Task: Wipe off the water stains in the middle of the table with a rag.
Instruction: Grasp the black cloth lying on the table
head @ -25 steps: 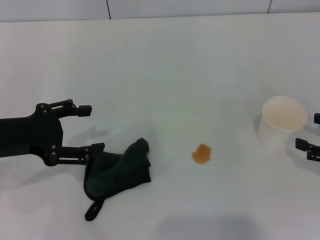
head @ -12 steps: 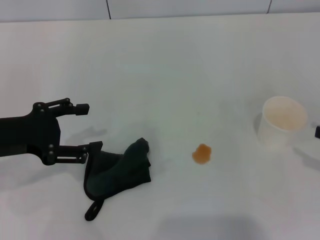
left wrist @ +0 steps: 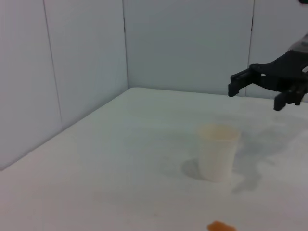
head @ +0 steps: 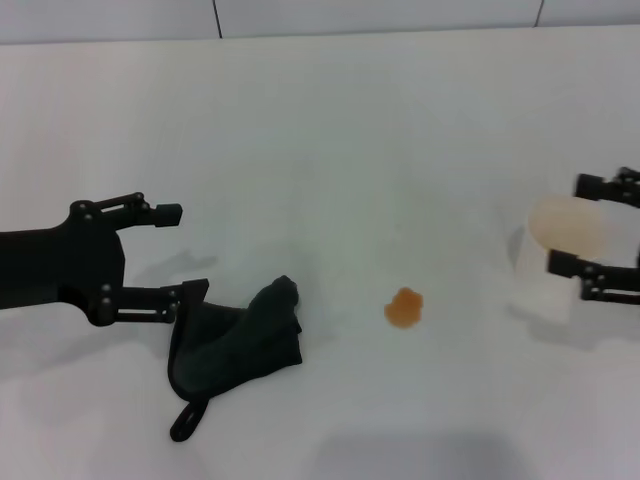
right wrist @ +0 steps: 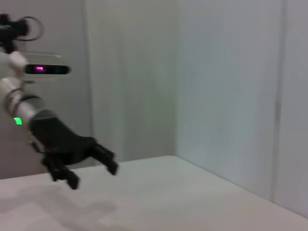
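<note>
The rag (head: 240,342), a dark crumpled cloth with a loop strap, lies on the white table (head: 330,150) at the front left. My left gripper (head: 182,252) stands open just left of it, its nearer finger overlapping the rag's left edge in the head view but well above it and nothing held between the fingers. The right wrist view shows this gripper (right wrist: 91,174) from afar, hovering over the table. The water stain (head: 404,307) is a small orange-brown blot in the middle, right of the rag; it also shows in the left wrist view (left wrist: 221,226). My right gripper (head: 575,225) is open at the right edge.
A white paper cup (head: 556,262) stands upright on the right. In the left wrist view the right gripper (left wrist: 257,94) hangs in the air higher than the cup (left wrist: 217,151) and apart from it. A tiled wall (head: 300,15) runs behind the table.
My right gripper has come further into view from the right edge and now overlaps the cup in the head view. The left gripper and rag have barely moved.
</note>
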You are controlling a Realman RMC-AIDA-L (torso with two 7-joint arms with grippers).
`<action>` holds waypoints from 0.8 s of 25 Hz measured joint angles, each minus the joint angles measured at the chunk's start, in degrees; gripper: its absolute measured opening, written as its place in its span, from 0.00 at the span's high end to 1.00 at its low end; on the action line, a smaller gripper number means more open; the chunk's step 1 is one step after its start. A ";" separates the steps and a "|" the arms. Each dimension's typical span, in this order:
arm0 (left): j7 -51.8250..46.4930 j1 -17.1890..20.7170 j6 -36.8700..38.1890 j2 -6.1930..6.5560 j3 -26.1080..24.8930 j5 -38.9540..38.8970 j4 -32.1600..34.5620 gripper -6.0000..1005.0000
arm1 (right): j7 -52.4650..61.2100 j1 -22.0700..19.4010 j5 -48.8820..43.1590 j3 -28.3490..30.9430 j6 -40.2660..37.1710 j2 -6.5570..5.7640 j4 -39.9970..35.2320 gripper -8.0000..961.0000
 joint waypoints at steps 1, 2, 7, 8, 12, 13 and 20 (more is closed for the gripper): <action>-0.01 -0.10 -0.01 0.00 0.00 0.02 0.01 0.15 | 0.13 0.38 0.00 -0.99 0.12 0.00 -0.64 0.11; -0.04 -0.25 -0.02 0.00 0.00 0.09 0.01 0.15 | 0.23 0.63 0.00 -1.94 0.34 0.00 -1.29 0.11; -0.14 -0.70 -0.04 0.01 0.03 0.34 -0.19 0.15 | 2.10 1.43 -1.17 -6.66 3.29 0.00 -5.30 0.11; -0.19 -0.74 -0.05 0.04 0.06 0.40 -0.22 0.15 | 3.14 1.46 -2.27 -7.77 4.80 0.00 -6.56 0.11; -0.58 -0.91 -0.04 0.23 0.23 0.52 -0.26 0.15 | 7.58 1.48 -7.20 -10.17 8.56 0.00 -10.73 0.11; -1.40 -1.41 0.01 0.31 0.36 1.08 -0.22 0.15 | 8.99 1.49 -8.66 -10.63 9.37 0.00 -11.97 0.11; -10.85 -7.12 0.29 1.46 0.58 10.90 -0.04 0.15 | 12.50 1.52 -12.67 -12.56 11.39 0.00 -16.48 0.11</action>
